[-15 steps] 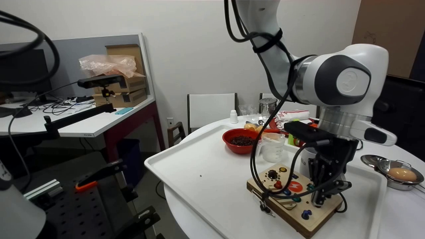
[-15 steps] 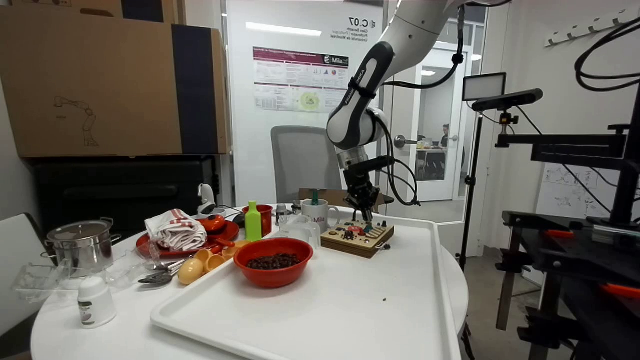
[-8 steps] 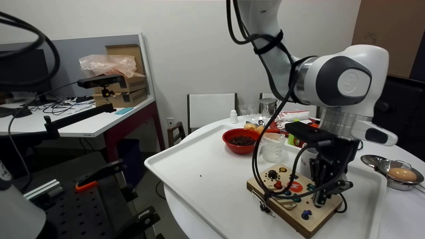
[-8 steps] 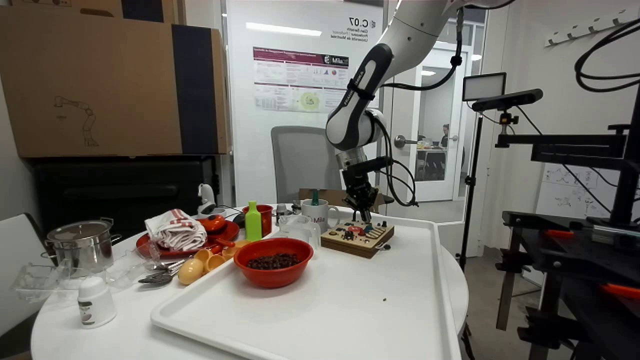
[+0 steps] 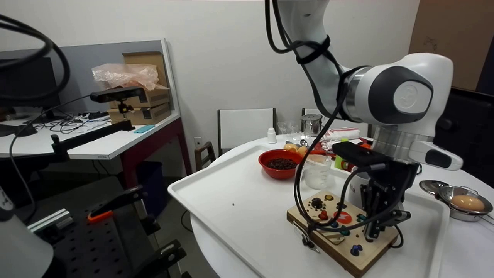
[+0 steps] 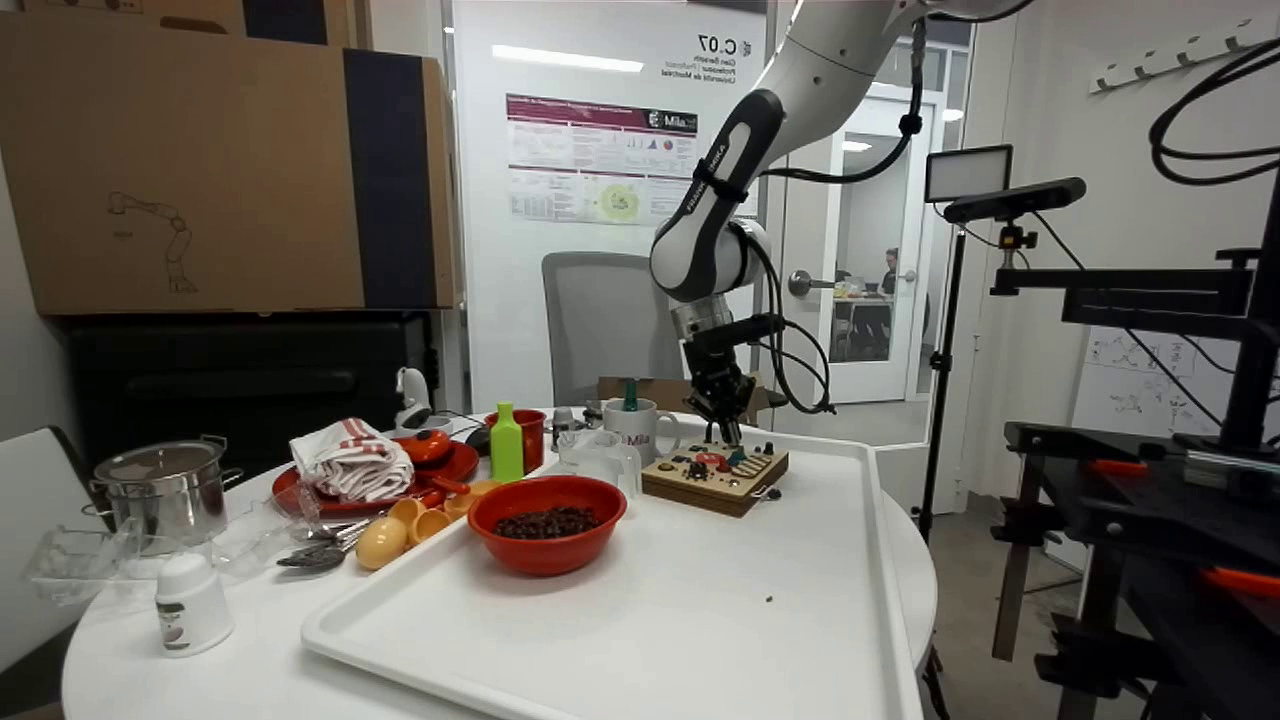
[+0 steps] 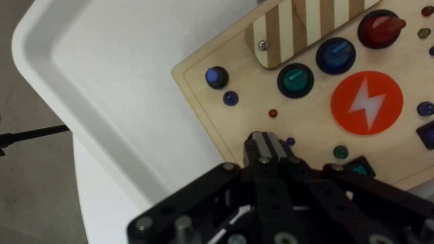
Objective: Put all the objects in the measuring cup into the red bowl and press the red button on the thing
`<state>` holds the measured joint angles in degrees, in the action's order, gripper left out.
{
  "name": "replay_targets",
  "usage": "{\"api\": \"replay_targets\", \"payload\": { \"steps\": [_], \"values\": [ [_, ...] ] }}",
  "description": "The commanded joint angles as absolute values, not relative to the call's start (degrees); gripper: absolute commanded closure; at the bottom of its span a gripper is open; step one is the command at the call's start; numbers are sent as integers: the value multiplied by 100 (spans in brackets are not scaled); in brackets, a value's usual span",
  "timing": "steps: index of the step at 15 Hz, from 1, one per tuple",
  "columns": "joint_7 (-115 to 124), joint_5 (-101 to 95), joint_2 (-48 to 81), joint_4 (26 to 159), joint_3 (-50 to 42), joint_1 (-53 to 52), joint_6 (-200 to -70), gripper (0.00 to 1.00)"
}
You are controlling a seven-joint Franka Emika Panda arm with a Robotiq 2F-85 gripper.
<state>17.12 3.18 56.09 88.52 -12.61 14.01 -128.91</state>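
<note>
While a white tray (image 6: 640, 640) rests on the table (image 6: 250, 680) | hand (image 7: 267, 144) pressed together over wooden board (image 7: 251, 89) | white chair (image 5: 246, 129) behind

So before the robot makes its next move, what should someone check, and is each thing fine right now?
1. Pincer shut for pressing: ok.
2. Pincer over the wooden board: ok.
3. Dark pieces in the red bowl: ok.
4. Measuring cup upright, no dark pieces showing through its side: ok.
5. Tray free of stray bits: not ok; a dark speck lies on it.
6. Pincer on the red button: cannot tell; it hides what lies beneath.
</note>
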Motion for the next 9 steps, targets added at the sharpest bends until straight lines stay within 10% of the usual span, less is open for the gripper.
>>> {"api": "replay_targets", "payload": {
  "steps": [1,9],
  "values": [
    [1789,486,5841,8736,-1252,1453,-12807,100],
    [1568,579,5158,9187,-1231,1461,-12935,100]
  ]
}}
